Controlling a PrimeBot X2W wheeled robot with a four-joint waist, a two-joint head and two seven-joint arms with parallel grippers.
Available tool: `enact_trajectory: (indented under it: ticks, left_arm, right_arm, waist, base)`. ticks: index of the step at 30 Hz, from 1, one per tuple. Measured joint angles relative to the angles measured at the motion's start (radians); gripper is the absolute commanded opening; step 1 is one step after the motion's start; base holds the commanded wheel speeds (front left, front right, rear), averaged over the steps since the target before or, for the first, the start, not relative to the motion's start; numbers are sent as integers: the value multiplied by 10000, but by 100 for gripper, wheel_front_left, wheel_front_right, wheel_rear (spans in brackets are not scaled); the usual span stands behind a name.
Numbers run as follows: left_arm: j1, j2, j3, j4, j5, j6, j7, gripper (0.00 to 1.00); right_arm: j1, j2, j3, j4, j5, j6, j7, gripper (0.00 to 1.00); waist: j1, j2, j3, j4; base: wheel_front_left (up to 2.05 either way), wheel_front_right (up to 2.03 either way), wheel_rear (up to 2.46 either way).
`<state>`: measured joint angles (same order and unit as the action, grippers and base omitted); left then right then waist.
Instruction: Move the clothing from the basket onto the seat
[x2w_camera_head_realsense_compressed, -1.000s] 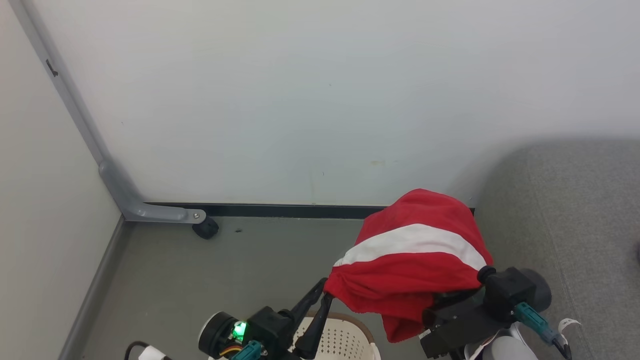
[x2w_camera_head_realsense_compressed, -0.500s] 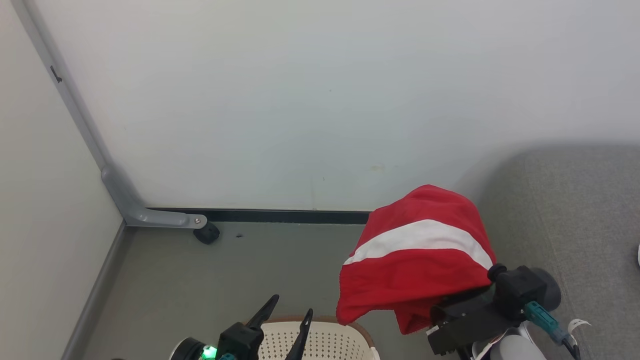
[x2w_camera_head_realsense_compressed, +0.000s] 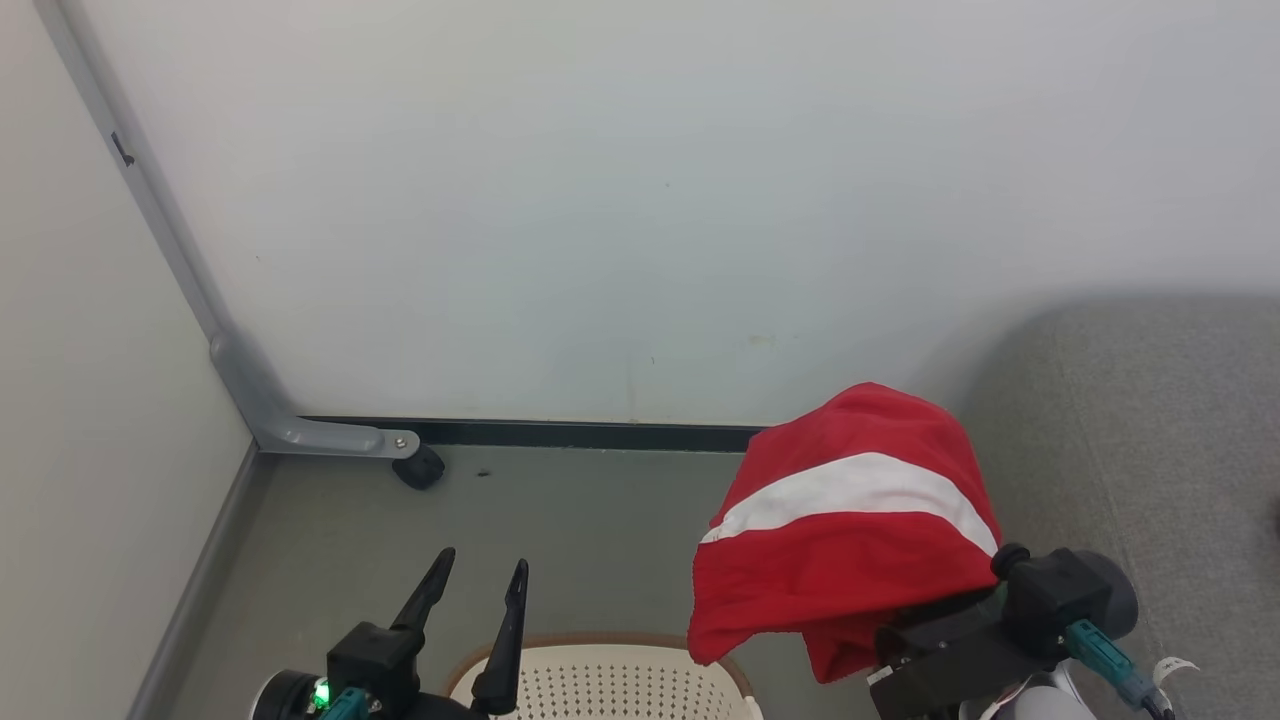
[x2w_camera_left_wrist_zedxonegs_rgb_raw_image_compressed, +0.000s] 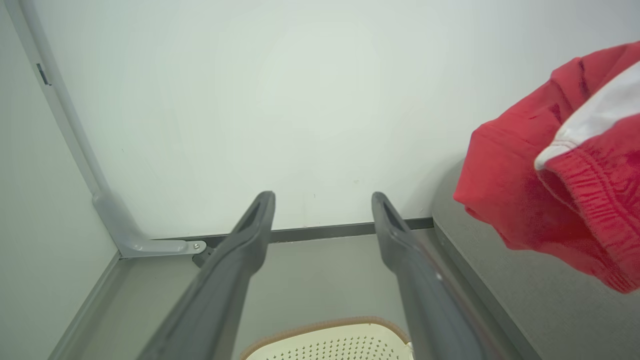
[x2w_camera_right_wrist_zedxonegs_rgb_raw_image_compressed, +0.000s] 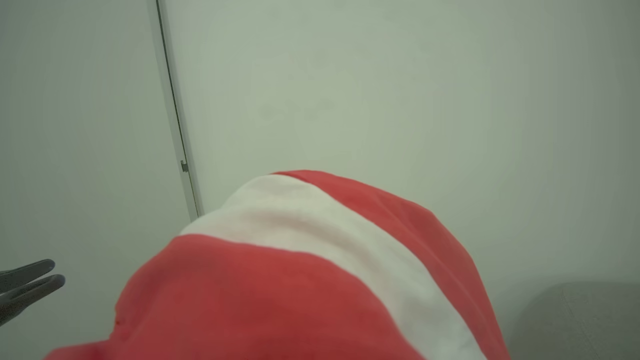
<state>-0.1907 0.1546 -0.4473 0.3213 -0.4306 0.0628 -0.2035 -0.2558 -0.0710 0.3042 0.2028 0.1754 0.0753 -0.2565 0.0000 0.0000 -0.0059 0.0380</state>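
Red clothing (x2w_camera_head_realsense_compressed: 850, 540) with a wide white stripe hangs over the right gripper (x2w_camera_head_realsense_compressed: 950, 655), up in the air near the grey sofa (x2w_camera_head_realsense_compressed: 1150, 420) and not on it. That gripper's fingers pinch the cloth. The left fingers (x2w_camera_head_realsense_compressed: 512, 620) are spread apart and hold nothing, above the basket (x2w_camera_head_realsense_compressed: 620, 680).

the head camera looks down from high at the wall (x2w_camera_head_realsense_compressed: 640, 200), basket (x2w_camera_head_realsense_compressed: 600, 640) and sofa (x2w_camera_head_realsense_compressed: 1150, 420). the left wrist camera, lower, faces the same three. the right wrist camera sits close behind the red garment (x2w_camera_right_wrist_zedxonegs_rgb_raw_image_compressed: 300, 290).
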Motion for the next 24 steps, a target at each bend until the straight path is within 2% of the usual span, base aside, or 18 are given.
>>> enact_trajectory:
  ticks: [7, 17, 22, 24]
  left_arm:
    - [33, 27, 322, -439, -8, 54, -291, 100]
    - [919, 44, 1024, -857, -86, 261, -407, 100]
    - [1480, 313, 560, -1156, 282, 150, -458, 100]
    - [1652, 247, 596, -1185, 272, 163, -458, 100]
  right_arm:
    - [266, -109, -100, -155, -17, 42, 0, 0]
    - [748, -192, -395, -506, -75, 42, 0, 0]
    - [1088, -188, -537, -652, -81, 36, 0, 0]
    - [1206, -184, -585, -675, -81, 27, 0, 0]
  waist:
    - [0, 1, -13, 27]
    - [0, 0, -58, 56]
    - [-1, 0, -86, 97]
    - [0, 0, -91, 118]
  base:
    - [0, 0, 0]
    - [0, 0, 0]
    - [0, 0, 0]
    - [0, 0, 0]
